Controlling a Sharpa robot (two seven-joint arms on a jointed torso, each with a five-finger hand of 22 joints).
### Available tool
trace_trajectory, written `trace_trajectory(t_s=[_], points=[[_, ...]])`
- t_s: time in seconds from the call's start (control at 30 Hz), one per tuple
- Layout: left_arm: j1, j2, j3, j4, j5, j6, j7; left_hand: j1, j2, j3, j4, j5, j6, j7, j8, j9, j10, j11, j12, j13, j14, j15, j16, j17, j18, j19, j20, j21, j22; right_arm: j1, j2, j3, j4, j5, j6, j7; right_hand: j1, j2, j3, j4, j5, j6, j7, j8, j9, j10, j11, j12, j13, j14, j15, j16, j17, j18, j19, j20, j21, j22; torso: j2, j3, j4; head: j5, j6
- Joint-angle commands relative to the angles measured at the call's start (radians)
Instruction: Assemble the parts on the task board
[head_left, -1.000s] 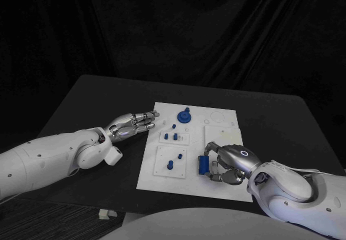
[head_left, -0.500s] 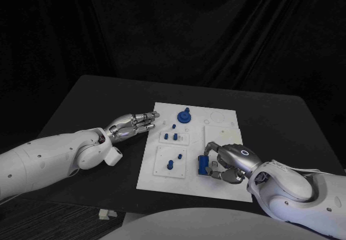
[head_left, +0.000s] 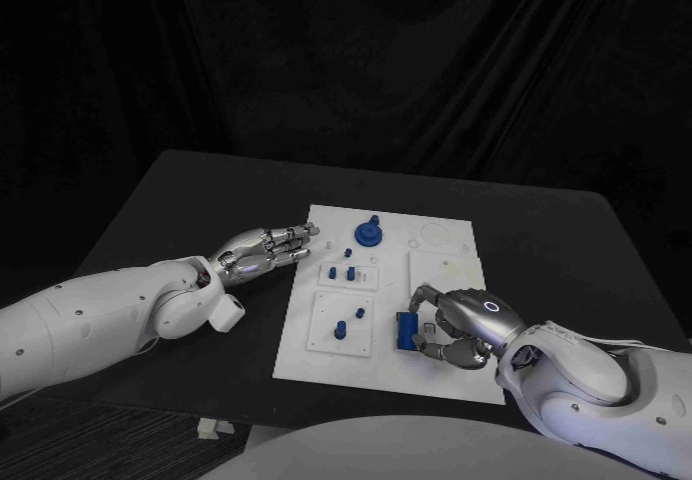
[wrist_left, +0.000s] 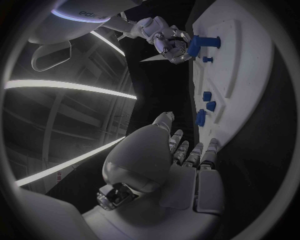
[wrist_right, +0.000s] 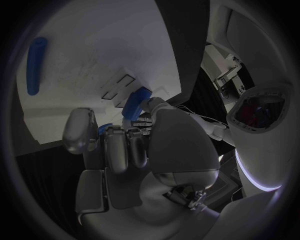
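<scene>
The white task board (head_left: 433, 262) lies mid-table. A round blue part (head_left: 369, 234) stands near its far edge. Small blue pegs (head_left: 340, 272) sit below it, and two more blue pieces (head_left: 343, 327) are on the near-left sub-plate. My right hand (head_left: 462, 328) is at a blue block part (head_left: 408, 330) on the board's near middle. The left wrist view shows that hand (wrist_left: 161, 37) at the part (wrist_left: 201, 42). My left hand (head_left: 267, 247) rests at the board's left edge, fingers stretched out and holding nothing. A blue cylinder (wrist_right: 35, 65) lies on the board (wrist_right: 94, 50).
A raised white rectangular plate (head_left: 444, 270) occupies the board's right half, with circular recesses (head_left: 433, 236) near the far right corner. Black table (head_left: 173, 220) surrounds the board, with open room on the left and right. A dark curtain hangs behind.
My right hand, still at the blue part, has not moved. The left hand has stayed put.
</scene>
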Motion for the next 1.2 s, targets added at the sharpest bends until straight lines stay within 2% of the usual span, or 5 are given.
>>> trace_trajectory(t_s=[0.03, 0.07, 0.13, 0.4, 1.2], points=[[-0.002, 0.001, 0.001, 0.002, 0.006, 0.01, 0.007, -0.006, 0.006, 0.005, -0.001, -0.002, 0.0, 0.006, 0.001, 0.001, 0.001, 0.009, 0.006, 0.002, 0.002, 0.007, 0.001, 0.001, -0.019, 0.007, -0.001, 0.006, 0.001, -0.003, -0.003, -0.001, 0.006, 0.001, 0.002, -0.002, -0.021, -0.008, -0.042, -0.004, -0.33, -0.086, 0.011, -0.059, -0.033, 0.104, 0.005, 0.003, 0.263, 0.075, 0.003, -0.005, 0.139, 0.017, -0.003, 0.001, -0.016, 0.145, 0.001, -0.0004, 0.0001, 0.0, 0.0], [-0.003, 0.001, 0.001, 0.002, 0.006, 0.011, 0.007, -0.006, 0.006, 0.005, -0.001, -0.002, 0.0, 0.006, 0.001, 0.001, 0.001, 0.009, 0.006, 0.002, 0.002, 0.007, 0.001, 0.001, -0.019, 0.007, -0.001, 0.006, 0.001, -0.003, -0.003, -0.001, 0.006, 0.001, 0.008, -0.006, -0.01, -0.031, -0.125, -0.003, -0.49, -0.148, 0.022, -0.099, -0.058, 0.104, 0.015, 0.003, 0.263, 0.072, 0.008, -0.01, 0.129, 0.019, -0.009, 0.007, -0.031, 0.142, 0.001, -0.0004, 0.0001, 0.0, 0.0], [-0.003, 0.001, 0.001, 0.003, 0.006, 0.011, 0.007, -0.006, 0.006, 0.005, -0.001, -0.002, 0.0, 0.006, 0.001, 0.001, 0.001, 0.009, 0.006, 0.002, 0.002, 0.007, 0.001, 0.001, -0.019, 0.007, -0.001, 0.006, 0.001, -0.003, -0.004, -0.001, 0.006, 0.001, 0.014, -0.011, -0.011, -0.089, -0.2, 0.012, -0.558, -0.175, 0.029, -0.123, -0.074, 0.104, 0.017, 0.003, 0.263, 0.069, 0.014, -0.013, 0.122, 0.022, -0.014, 0.009, -0.042, 0.139, 0.001, -0.0003, 0.0001, -0.001, 0.0], [-0.003, 0.001, 0.001, 0.003, 0.006, 0.011, 0.006, -0.006, 0.006, 0.006, -0.001, -0.003, 0.0, 0.006, 0.001, 0.001, 0.001, 0.01, 0.006, 0.002, 0.003, 0.008, 0.001, 0.001, -0.019, 0.008, -0.001, 0.006, 0.002, -0.003, -0.005, -0.001, 0.007, 0.001, 0.016, -0.016, -0.022, -0.142, -0.248, 0.013, -0.623, -0.197, 0.037, -0.175, -0.109, 0.099, 0.024, -0.001, 0.258, 0.067, 0.02, -0.015, 0.116, 0.024, -0.018, 0.016, -0.051, 0.137, 0.001, -0.0002, -0.0005, 0.001, 0.0], [-0.003, 0.005, 0.001, 0.001, 0.006, 0.014, 0.004, -0.006, 0.006, 0.006, -0.001, -0.003, 0.0, 0.006, 0.001, 0.001, 0.001, 0.01, 0.006, 0.002, 0.003, 0.008, 0.001, 0.001, -0.019, 0.008, -0.001, 0.006, 0.002, -0.003, 0.022, -0.001, -0.02, 0.001, 0.031, -0.029, 0.016, 0.014, -0.127, -0.003, -0.405, -0.048, 0.016, -0.03, -0.081, 0.096, 0.015, -0.003, 0.254, 0.061, 0.014, -0.026, 0.092, 0.028, -0.021, 0.014, -0.072, 0.133, 0.001, -0.0014, 0.0005, 0.0, 0.0]])
